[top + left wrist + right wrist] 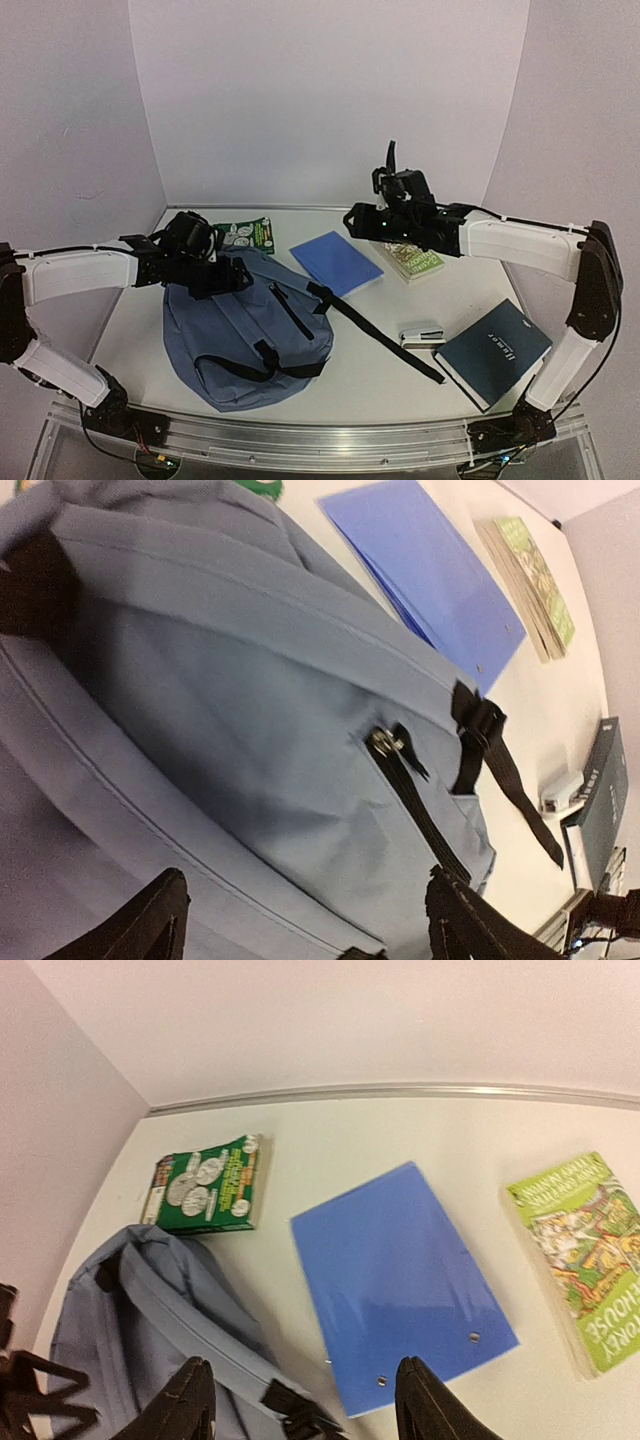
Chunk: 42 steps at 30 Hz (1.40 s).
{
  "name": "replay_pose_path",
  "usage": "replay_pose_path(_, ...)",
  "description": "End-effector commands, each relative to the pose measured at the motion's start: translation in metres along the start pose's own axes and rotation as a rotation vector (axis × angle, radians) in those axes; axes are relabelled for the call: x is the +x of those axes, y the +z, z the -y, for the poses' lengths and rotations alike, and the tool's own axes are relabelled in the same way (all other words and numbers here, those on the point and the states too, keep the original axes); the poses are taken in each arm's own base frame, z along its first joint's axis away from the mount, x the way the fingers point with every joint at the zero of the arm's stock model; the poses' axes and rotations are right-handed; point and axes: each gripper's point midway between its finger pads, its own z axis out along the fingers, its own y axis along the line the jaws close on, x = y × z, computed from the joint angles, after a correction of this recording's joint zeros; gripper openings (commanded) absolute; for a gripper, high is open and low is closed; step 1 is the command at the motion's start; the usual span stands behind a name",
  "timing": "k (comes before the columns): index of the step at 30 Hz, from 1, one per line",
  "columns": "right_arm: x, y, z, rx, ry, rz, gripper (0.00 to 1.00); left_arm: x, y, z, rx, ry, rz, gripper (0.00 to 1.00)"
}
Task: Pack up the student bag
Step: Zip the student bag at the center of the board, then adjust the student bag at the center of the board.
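The student bag (pixel 245 335), a large slate-blue backpack, lies flat on the left front of the white tabletop (pixel 370 392), zip pocket facing up. One black strap trails right across the tabletop. The left tool (pixel 310 928) hangs over the bag's upper end, its fingers spread wide and grasping nothing. The right tool (pixel 306 1406) hovers above a flat blue folder (pixel 335 262), also spread and empty. A green and white booklet (pixel 245 236) lies just beside the bag's far end. A green picture book (pixel 412 260) lies right of the folder. Nearer the front right are a small stapler (pixel 421 334) and a dark navy book (pixel 493 352).
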Motion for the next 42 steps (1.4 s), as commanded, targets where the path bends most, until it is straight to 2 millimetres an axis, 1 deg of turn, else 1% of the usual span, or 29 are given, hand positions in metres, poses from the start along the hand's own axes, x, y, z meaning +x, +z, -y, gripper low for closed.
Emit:
replay_pose_path(1,0.007,-0.023,0.021,0.046,0.023,-0.008,0.6,-0.069,-0.034,-0.056,-0.1,-0.043,0.165,0.83)
replay_pose_path(4,0.011,-0.034,0.026,0.045,0.034,-0.013,0.61,-0.095,-0.051,-0.102,-0.129,-0.15,0.241,0.84)
replay_pose_path(8,0.016,-0.044,0.03,0.039,0.053,-0.02,0.62,-0.114,-0.064,-0.139,-0.141,-0.235,0.291,0.85)
replay_pose_path(9,0.017,-0.046,0.031,0.039,0.057,-0.021,0.62,-0.116,-0.063,-0.146,-0.14,-0.247,0.29,0.85)
replay_pose_path(11,0.018,-0.048,0.033,0.042,0.066,-0.02,0.63,-0.119,-0.057,-0.157,-0.138,-0.265,0.267,0.85)
replay_pose_path(13,0.019,-0.051,0.034,0.041,0.073,-0.019,0.63,-0.118,-0.05,-0.17,-0.153,-0.288,0.244,0.85)
replay_pose_path(14,0.018,-0.053,0.033,0.038,0.077,-0.017,0.63,-0.117,-0.045,-0.174,-0.148,-0.296,0.232,0.85)
replay_pose_path(15,0.018,-0.054,0.034,0.038,0.08,-0.015,0.64,-0.118,-0.045,-0.186,-0.148,-0.323,0.233,0.84)
replay_pose_path(16,0.017,-0.056,0.034,0.037,0.083,-0.012,0.64,-0.116,-0.04,-0.191,-0.136,-0.341,0.225,0.84)
replay_pose_path(18,0.016,-0.058,0.034,0.035,0.087,-0.007,0.64,-0.114,-0.031,-0.195,-0.098,-0.359,0.21,0.84)
replay_pose_path(21,0.014,-0.062,0.034,0.032,0.092,-0.002,0.66,-0.11,-0.017,-0.192,-0.038,-0.362,0.179,0.83)
replay_pose_path(24,0.013,-0.064,0.034,0.031,0.093,-0.001,0.66,-0.105,-0.006,-0.19,0.0,-0.368,0.141,0.79)
replay_pose_path(27,0.013,-0.065,0.034,0.034,0.094,-0.001,0.65,-0.102,-0.002,-0.183,0.053,-0.359,0.138,0.7)
replay_pose_path(30,0.013,-0.066,0.034,0.033,0.097,-0.002,0.65,-0.097,0.001,-0.186,0.049,-0.365,0.127,0.65)
replay_pose_path(36,0.013,-0.069,0.035,0.033,0.099,-0.001,0.65,-0.085,0.011,-0.203,-0.02,-0.403,0.095,0.67)
replay_pose_path(39,0.014,-0.071,0.036,0.032,0.1,-0.001,0.65,-0.083,0.012,-0.209,-0.052,-0.405,0.103,0.67)
replay_pose_path(41,0.014,-0.073,0.036,0.032,0.101,0.002,0.65,-0.083,0.012,-0.208,-0.044,-0.399,0.108,0.67)
replay_pose_path(42,0.014,-0.073,0.037,0.034,0.102,0.002,0.65,-0.082,0.013,-0.206,-0.032,-0.4,0.105,0.64)
